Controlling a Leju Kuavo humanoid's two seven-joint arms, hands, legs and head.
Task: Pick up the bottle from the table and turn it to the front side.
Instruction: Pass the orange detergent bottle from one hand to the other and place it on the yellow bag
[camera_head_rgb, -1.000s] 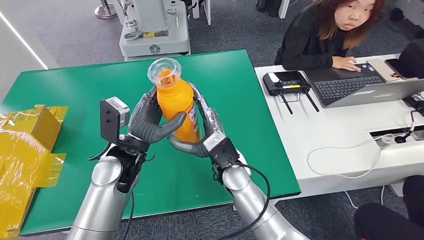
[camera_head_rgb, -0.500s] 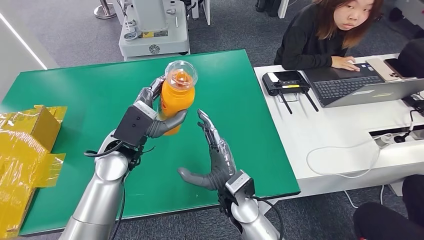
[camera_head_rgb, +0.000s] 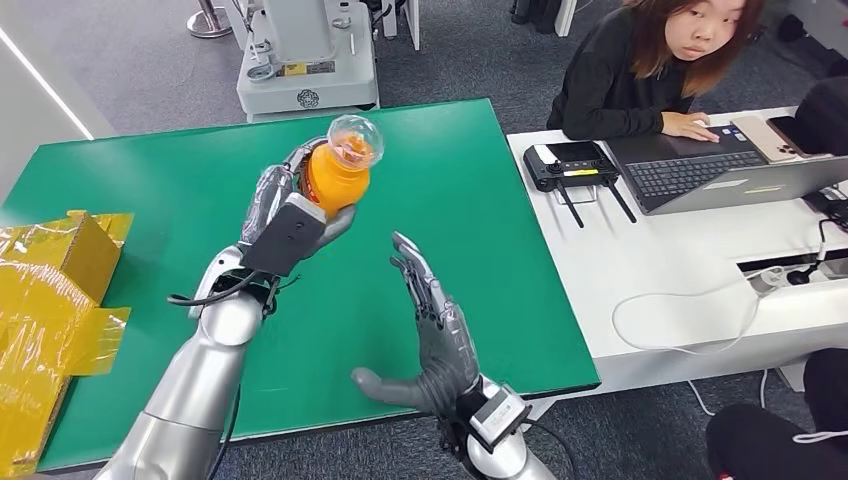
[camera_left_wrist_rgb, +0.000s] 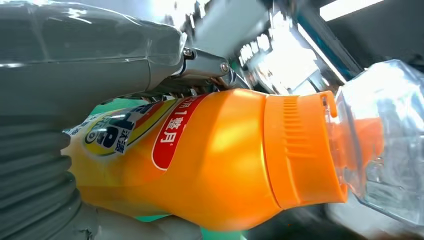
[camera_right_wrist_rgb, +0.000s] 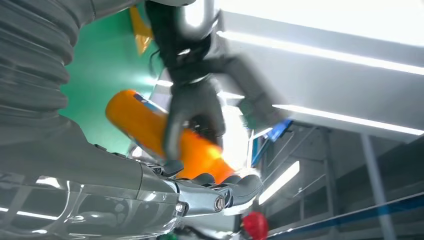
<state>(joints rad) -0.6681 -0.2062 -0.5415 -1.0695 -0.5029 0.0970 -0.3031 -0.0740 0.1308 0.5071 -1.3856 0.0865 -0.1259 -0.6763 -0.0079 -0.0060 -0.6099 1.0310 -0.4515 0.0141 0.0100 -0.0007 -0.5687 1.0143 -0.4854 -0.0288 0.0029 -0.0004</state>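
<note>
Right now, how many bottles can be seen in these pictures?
1. The orange bottle is held by the left hand above the green table. The right hand is open and apart from it. No other bottle is visible.

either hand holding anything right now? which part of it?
The left hand holds the orange bottle around its lower body, above the green table, clear cap end free. The right hand is open, holding nothing.
</note>
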